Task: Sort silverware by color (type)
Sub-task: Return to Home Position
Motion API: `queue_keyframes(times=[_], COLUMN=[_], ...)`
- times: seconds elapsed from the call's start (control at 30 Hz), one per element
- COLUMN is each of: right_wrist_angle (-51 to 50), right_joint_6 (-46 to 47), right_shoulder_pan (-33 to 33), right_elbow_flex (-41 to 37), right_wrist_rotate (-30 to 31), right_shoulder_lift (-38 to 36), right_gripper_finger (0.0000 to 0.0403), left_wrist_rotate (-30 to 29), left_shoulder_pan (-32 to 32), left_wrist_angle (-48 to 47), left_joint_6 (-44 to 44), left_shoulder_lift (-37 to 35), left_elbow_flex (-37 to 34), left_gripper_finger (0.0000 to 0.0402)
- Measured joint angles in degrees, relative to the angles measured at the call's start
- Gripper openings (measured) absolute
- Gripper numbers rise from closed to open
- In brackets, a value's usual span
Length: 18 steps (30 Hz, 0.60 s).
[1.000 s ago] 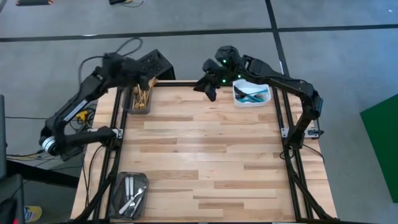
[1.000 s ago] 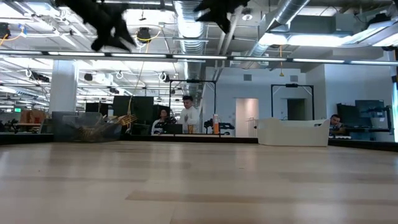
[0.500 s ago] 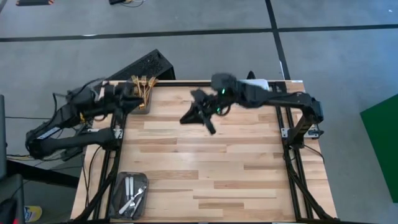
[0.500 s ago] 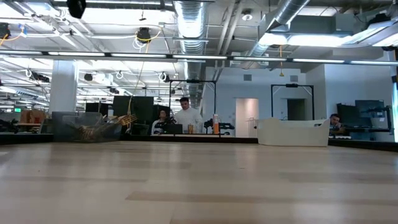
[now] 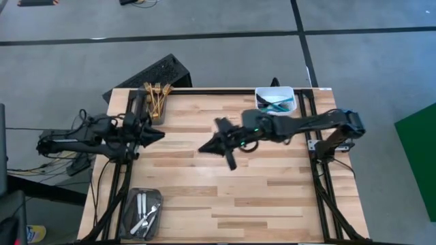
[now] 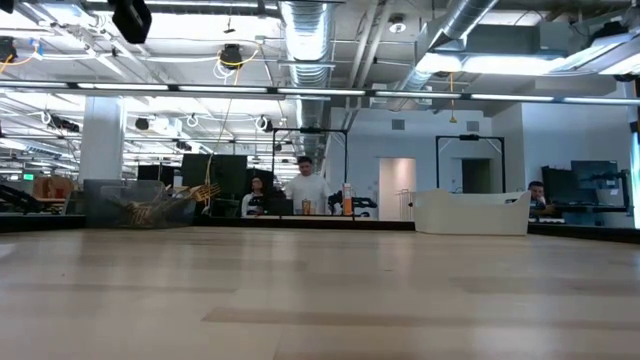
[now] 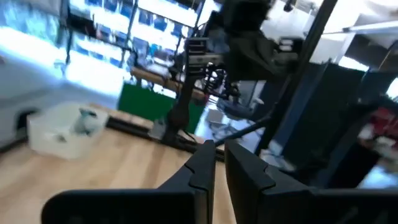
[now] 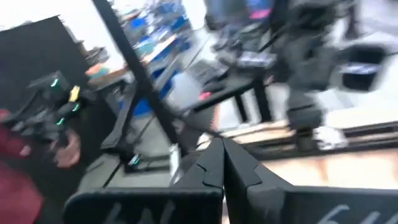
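The silverware lies in three containers. Gold forks (image 5: 155,97) fill a dark tray at the far left corner. Blue-handled pieces (image 5: 275,103) lie in a white bin (image 5: 289,107) at the far right. Silver-white pieces (image 5: 143,212) rest in a dark tray (image 5: 131,204) at the near left corner. My left gripper (image 5: 158,134) is over the table's left edge, with its fingers (image 7: 208,155) shut on nothing. My right gripper (image 5: 201,149) hangs over the middle of the table, shut (image 8: 222,149) and empty.
A bare stretch of wooden tabletop (image 5: 259,197) runs from the middle to the near and right edges. A black slotted box (image 5: 153,71) lies on the floor beyond the far left corner. People stand in the room behind the table (image 6: 305,185).
Both arms have drawn back from the far edge. My left gripper has left the gold forks' tray and moved toward the table's near side. My right gripper has swung from beside the white bin toward the near and left, out over the table's middle.
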Motion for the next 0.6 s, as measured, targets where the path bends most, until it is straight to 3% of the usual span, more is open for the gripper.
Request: queue_keyframes(times=[0.23, 0.47, 0.6], right_wrist_angle=[-2.18, 10.61, 6.23], right_joint_6=[-2.08, -5.32, -4.27], right_shoulder_pan=[-0.02, -1.39, -3.55], right_elbow_flex=[-13.90, -34.17, -40.05], right_wrist_rotate=[9.54, 14.27, 20.95], right_shoulder_lift=[-14.84, -33.12, -40.70], right_gripper_finger=[0.0024, 0.0018, 0.0023], left_wrist_rotate=[-3.13, -6.27, -9.46], left_shoulder_pan=[-0.15, -0.15, -0.15], left_wrist_angle=[-0.10, -8.78, -14.95], left_joint_6=[8.37, 7.68, 3.50], left_shoulder_lift=[-0.91, -0.78, -0.76], left_elbow_flex=[0.04, 0.07, 0.07], left_gripper_finger=[0.0022, 0.0022, 0.0022])
